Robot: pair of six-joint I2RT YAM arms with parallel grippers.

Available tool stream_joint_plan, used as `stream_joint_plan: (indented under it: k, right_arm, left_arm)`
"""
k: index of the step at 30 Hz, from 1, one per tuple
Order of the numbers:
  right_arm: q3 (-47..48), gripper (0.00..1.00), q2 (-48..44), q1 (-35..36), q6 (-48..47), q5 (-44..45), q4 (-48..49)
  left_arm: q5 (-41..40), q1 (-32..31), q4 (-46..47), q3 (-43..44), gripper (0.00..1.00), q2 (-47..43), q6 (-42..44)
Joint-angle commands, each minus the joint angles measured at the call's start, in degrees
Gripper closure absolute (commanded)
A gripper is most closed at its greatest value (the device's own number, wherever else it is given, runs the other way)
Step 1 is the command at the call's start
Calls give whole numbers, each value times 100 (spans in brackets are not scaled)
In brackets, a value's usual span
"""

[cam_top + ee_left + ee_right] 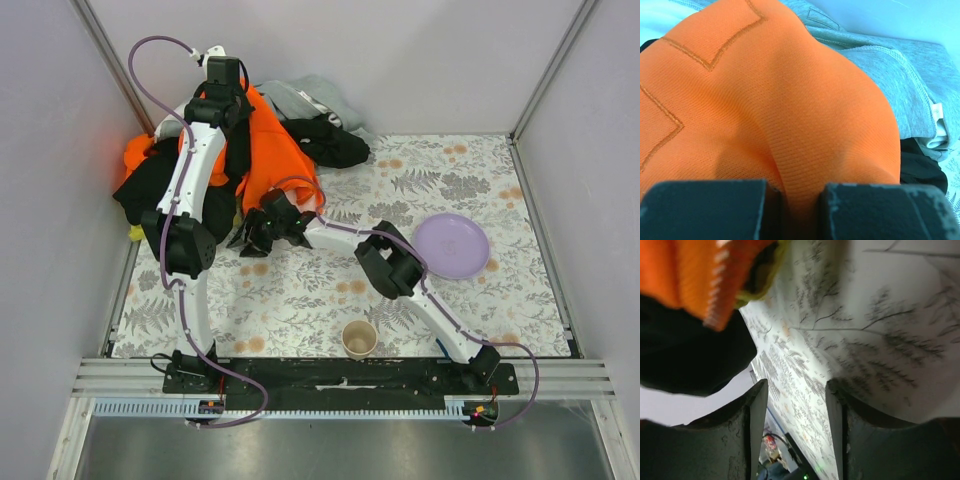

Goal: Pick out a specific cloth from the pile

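Observation:
The pile [240,150] lies at the back left: an orange garment [272,150], black clothes [335,145] and a grey garment [310,95]. Of the yellow-green cloth only slivers show: one at the pile's left edge [135,233], and a thin edge [782,250] beside the orange hem in the right wrist view. My left gripper [225,90] is high over the pile, shut on a fold of the orange garment [765,100] pinched between its fingers [715,210]. My right gripper [258,232] sits low at the pile's front edge, its jaws [797,390] apart with only tablecloth between them.
A purple plate [452,245] lies at the right on the leaf-patterned tablecloth [420,180]. A paper cup [359,338] stands near the front edge between the arm bases. Grey walls close in the back and both sides.

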Motion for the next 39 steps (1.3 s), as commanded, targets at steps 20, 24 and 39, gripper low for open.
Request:
stream_joint_plan:
  k: [20, 24, 39]
  right_arm:
    - [1236, 42, 1184, -504, 1440, 254, 1301]
    - [1263, 43, 1246, -495, 1633, 123, 1706]
    - [1720, 41, 1738, -443, 2222, 130, 2383]
  left_arm:
    - [144, 7, 1302, -69, 98, -775, 25]
    - [135, -2, 1293, -166, 98, -802, 43]
    - [126, 7, 1240, -360, 98, -837, 51]
